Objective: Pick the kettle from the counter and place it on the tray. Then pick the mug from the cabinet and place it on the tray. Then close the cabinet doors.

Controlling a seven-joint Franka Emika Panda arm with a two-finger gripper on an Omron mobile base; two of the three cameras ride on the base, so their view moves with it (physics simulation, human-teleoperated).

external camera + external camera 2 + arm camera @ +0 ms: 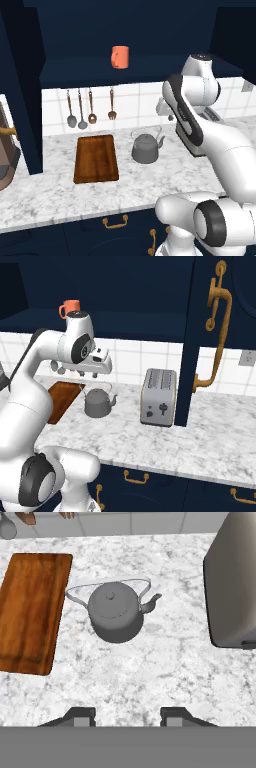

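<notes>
While the kettle (116, 612) stands on the table (165, 667) right of the tray (31, 612), the hand (127, 716) hovers above, fingers apparently apart and empty; mug (120, 56) in cabinet, everything remains.

The marbled worktop (60, 192) carries a wooden tray (96, 158) lying flat, nearer the back edge. Just to the tray's right stands the kettle (146, 148), apart from it. Farther right, the toaster (159, 397) sits by the back wall.

The cabinet shelf (85, 70) holds the mug (120, 56).
</notes>
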